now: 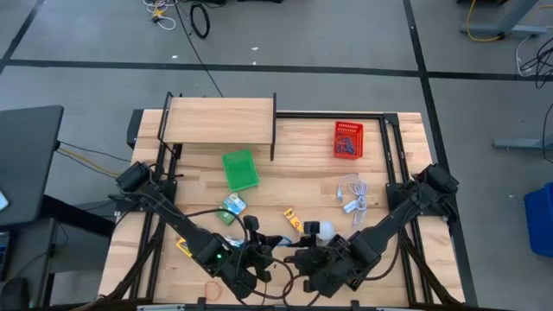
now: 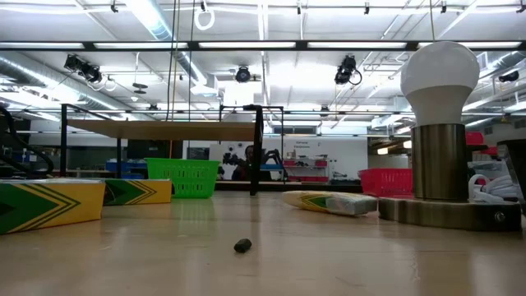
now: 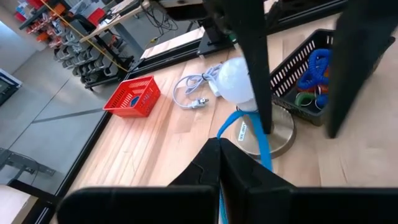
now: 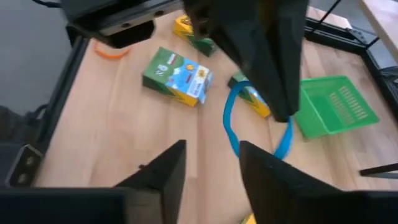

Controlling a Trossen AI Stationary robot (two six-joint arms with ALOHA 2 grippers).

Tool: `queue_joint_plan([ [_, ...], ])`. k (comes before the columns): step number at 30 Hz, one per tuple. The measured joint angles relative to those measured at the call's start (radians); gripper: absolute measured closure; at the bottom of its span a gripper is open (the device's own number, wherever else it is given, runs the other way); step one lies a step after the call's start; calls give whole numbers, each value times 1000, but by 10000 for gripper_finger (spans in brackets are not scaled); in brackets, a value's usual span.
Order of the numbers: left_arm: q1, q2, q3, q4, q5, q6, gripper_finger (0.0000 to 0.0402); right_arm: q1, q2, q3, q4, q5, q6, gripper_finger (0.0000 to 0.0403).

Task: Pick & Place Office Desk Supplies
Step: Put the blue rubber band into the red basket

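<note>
Beside the white bulb lamp [image 1: 325, 230]: left hand [image 4: 273, 93] clenched on a blue loop [image 4: 233, 121]; right hand [image 4: 208, 165] released, just below it.

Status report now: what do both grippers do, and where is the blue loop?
Left gripper shut on the blue loop, at the table's near edge. Right gripper open, facing it, close by. Lamp base just behind the loop.

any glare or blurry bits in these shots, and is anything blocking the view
Low view: ceiling lights glare bright, the near packet looks soft. Left wrist view: a dark arm crosses the lamp. Right wrist view: a dark claw blocks part of the blue loop.
</note>
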Motion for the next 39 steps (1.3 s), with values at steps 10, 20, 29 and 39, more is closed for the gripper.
queue_joint_plan([
  [10, 0, 0, 0, -16, 6, -20, 401, 25, -7, 0, -93, 28, 106, 197],
  [20, 0, 0, 0, -14, 29, -30, 401, -13, -41, 2, -112, 87, 86, 197],
  [29, 2, 0, 0, -12, 29, -27, 401, -82, -40, 2, -79, -35, 65, 200],
  [39, 1, 0, 0, 0, 29, -10, 401, -119, -40, 2, -80, -70, 13, 326],
])
